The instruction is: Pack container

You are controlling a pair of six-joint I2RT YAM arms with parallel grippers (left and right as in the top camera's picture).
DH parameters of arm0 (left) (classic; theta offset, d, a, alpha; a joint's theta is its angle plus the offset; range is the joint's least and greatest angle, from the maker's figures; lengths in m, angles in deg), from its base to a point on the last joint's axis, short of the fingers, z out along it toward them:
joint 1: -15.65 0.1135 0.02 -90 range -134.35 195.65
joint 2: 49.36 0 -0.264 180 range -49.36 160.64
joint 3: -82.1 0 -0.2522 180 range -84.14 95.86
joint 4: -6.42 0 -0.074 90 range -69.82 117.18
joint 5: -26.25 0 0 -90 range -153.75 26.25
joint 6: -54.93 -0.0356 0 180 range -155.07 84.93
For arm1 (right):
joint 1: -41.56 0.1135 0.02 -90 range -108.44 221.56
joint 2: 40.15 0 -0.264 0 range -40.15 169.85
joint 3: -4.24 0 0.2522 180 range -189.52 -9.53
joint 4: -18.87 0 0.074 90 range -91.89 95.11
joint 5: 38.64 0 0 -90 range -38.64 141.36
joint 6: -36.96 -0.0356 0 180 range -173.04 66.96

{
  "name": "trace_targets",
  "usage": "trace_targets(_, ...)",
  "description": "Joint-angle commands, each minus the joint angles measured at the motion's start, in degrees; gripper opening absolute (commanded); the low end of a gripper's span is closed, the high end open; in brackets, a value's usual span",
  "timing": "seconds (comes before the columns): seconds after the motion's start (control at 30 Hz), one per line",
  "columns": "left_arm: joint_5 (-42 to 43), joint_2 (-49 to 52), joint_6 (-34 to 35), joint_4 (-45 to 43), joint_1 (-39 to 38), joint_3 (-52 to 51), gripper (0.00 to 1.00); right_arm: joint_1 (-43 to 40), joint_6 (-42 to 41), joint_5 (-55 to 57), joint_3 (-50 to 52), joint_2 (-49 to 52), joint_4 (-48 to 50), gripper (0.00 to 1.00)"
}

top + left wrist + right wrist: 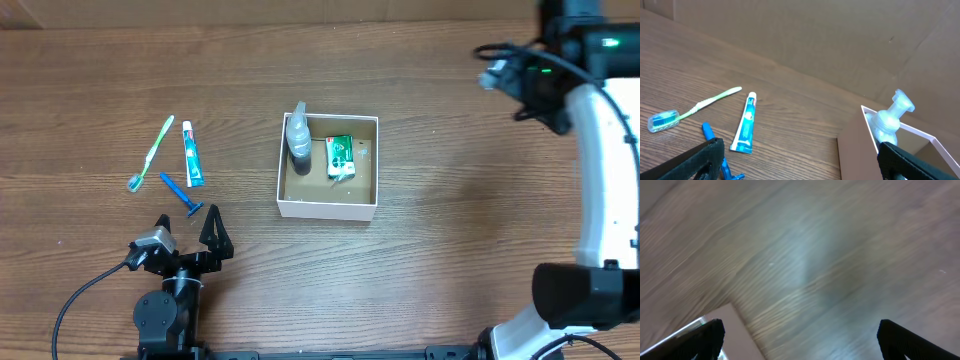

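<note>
The white container (327,209) stands mid-table. A clear pump bottle (299,140) stands in its left side and a green packet (340,156) lies in its middle. Left of it on the table lie a green toothbrush (152,152), a toothpaste tube (193,155) and a blue razor (181,195). My left gripper (190,228) is open and empty just below the razor. In the left wrist view the toothbrush (695,107), tube (746,122), razor (715,150), bottle (890,120) and container wall (855,150) show ahead of the open jaws (800,165). My right gripper (497,68) is raised at the far right, open and empty.
The right wrist view is blurred. It shows bare wood between the open jaws (800,340) and a corner of the container (735,335) at lower left. The right arm's white link (600,180) runs down the table's right side.
</note>
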Motion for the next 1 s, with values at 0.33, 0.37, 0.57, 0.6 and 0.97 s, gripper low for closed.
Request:
trace_targets(0.33, 6.7, 2.0, 5.2, 6.2, 0.4, 8.1, 1.00, -4.2, 1.2, -2.0, -0.2, -0.5, -1.3, 1.00)
trace_targets(0.37, 6.5, 3.3, 4.8, 6.5, 0.4, 9.9, 1.00, -4.2, 1.2, -2.0, -0.2, -0.5, -1.3, 1.00)
trace_targets(0.57, 6.8, 25.4, 0.8, 13.1, 0.4, 29.6, 1.00, -4.2, 1.2, -2.0, -0.2, -0.5, -1.3, 1.00)
trace_targets(0.6, 7.7, 29.2, -0.4, 14.5, 0.4, 32.9, 1.00, -4.2, 1.2, -2.0, -0.2, -0.5, -1.3, 1.00)
trace_targets(0.97, 11.8, 77.5, -22.8, 55.6, 0.4, 80.9, 1.00, -4.2, 1.2, -2.0, -0.2, -0.5, -1.3, 1.00)
